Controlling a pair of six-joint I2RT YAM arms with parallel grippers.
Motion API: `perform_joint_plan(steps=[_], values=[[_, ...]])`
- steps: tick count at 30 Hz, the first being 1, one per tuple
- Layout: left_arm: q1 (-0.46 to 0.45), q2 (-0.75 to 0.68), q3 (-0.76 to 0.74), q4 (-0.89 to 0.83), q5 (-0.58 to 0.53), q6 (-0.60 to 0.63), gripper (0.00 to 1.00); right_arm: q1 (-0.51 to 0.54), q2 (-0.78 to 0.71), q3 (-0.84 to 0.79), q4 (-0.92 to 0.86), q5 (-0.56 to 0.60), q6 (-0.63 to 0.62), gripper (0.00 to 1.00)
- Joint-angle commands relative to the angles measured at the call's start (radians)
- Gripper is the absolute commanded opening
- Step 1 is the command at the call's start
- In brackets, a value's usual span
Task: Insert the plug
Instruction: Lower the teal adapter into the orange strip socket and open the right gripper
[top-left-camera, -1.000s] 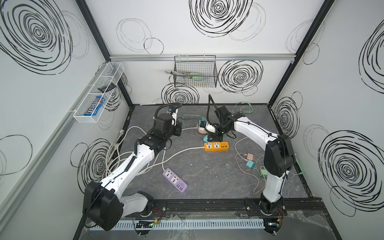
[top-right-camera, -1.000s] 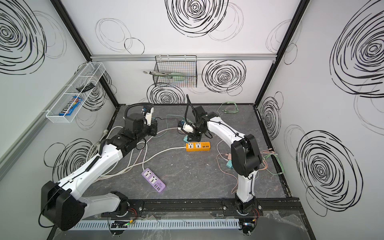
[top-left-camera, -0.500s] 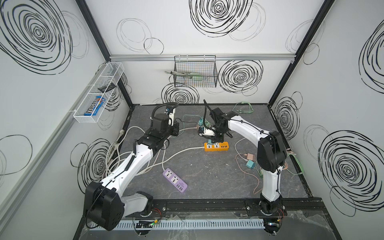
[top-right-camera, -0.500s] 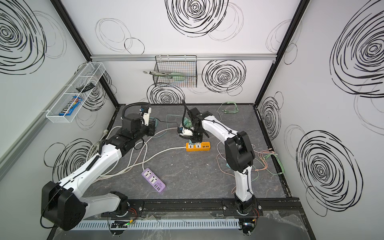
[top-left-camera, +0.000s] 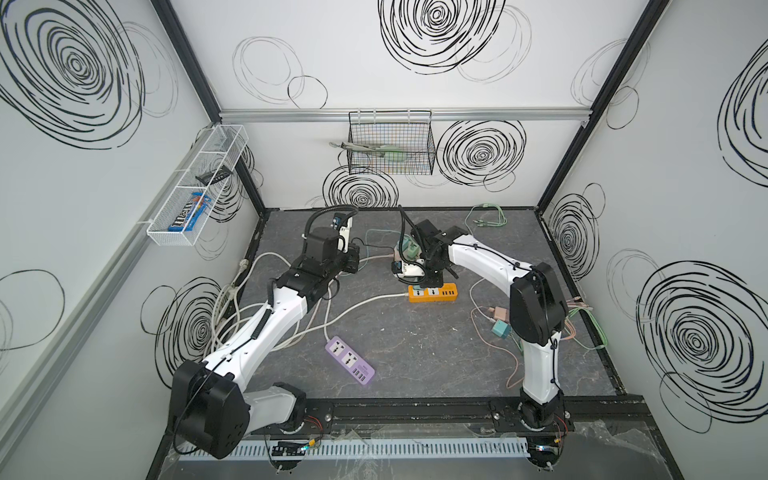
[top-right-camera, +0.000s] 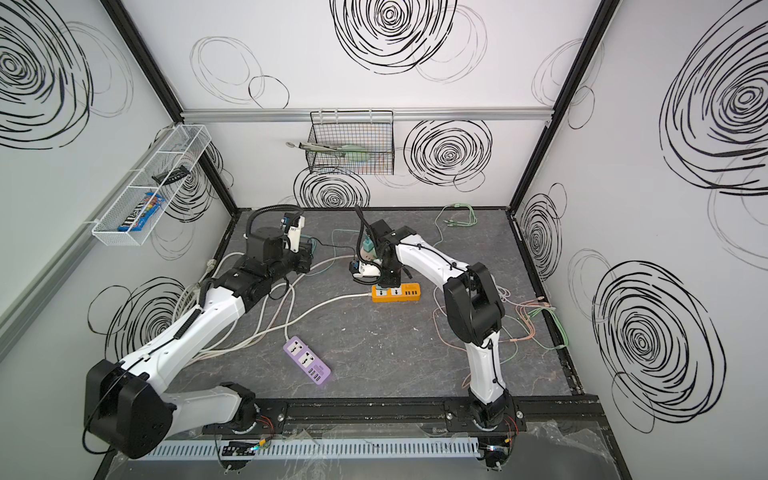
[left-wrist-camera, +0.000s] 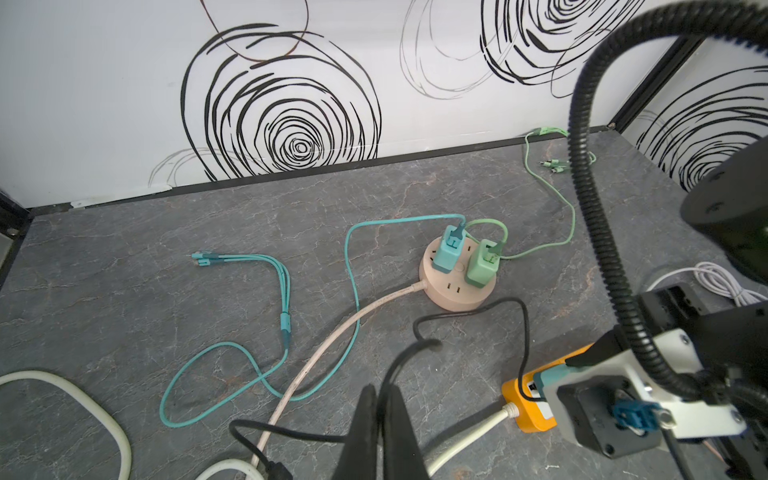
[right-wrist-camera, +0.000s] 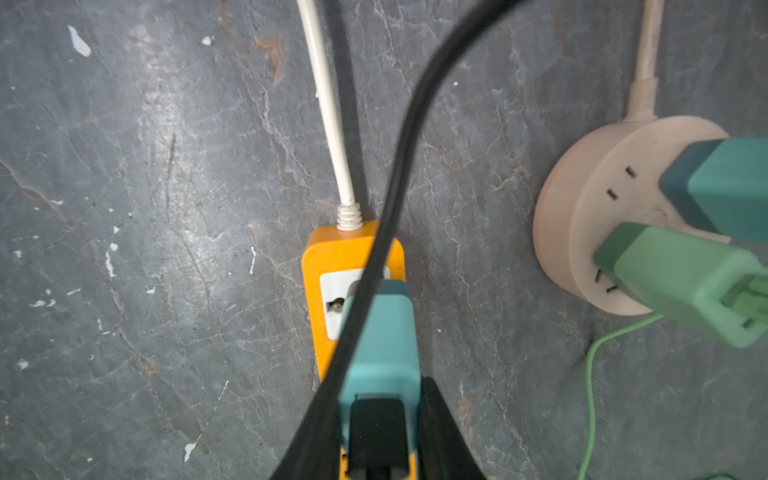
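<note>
At the cord end of the orange power strip (right-wrist-camera: 353, 249), the right gripper (right-wrist-camera: 378, 419) is clamped on the teal plug (right-wrist-camera: 380, 332), the left gripper (left-wrist-camera: 381, 399) is pinched together off to the side, and the plug overlaps the white socket (right-wrist-camera: 332, 307) but seems not yet pushed home.

Teal plug (right-wrist-camera: 386, 332), orange power strip (right-wrist-camera: 332, 249)
Grey veined tabletop (right-wrist-camera: 166, 208); pink round hub (right-wrist-camera: 582, 199); purple strip (top-left-camera: 349, 360); black cable (right-wrist-camera: 401, 166); white cord (right-wrist-camera: 328, 124); white walls (top-left-camera: 353, 62) with black swirls.
</note>
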Motion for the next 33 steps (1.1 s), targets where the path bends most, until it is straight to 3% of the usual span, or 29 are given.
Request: perform_joint_plan(steps=[1,10,17,21,26,33], values=[[0.009,0.009,0.011,0.018,0.016,0.0,0.0,0.013,0.016,-0.016,-0.001,0.044,-0.032,0.0],[0.009,0.018,0.015,0.01,0.02,0.003,0.0,0.073,0.123,0.03,-0.035,0.038,-0.051,0.0],[0.011,0.012,0.009,0.004,-0.031,0.013,0.0,0.061,0.3,0.065,-0.065,0.001,-0.047,0.0],[0.013,0.016,0.006,0.004,-0.062,0.012,0.0,0.063,0.317,0.047,-0.062,0.002,-0.034,0.0],[0.022,0.032,0.011,-0.009,-0.096,0.006,0.0,0.041,0.245,0.113,-0.056,-0.023,0.019,0.29],[0.04,0.027,0.005,-0.007,-0.154,0.005,0.0,0.012,0.065,0.126,-0.039,-0.061,0.087,0.49]])
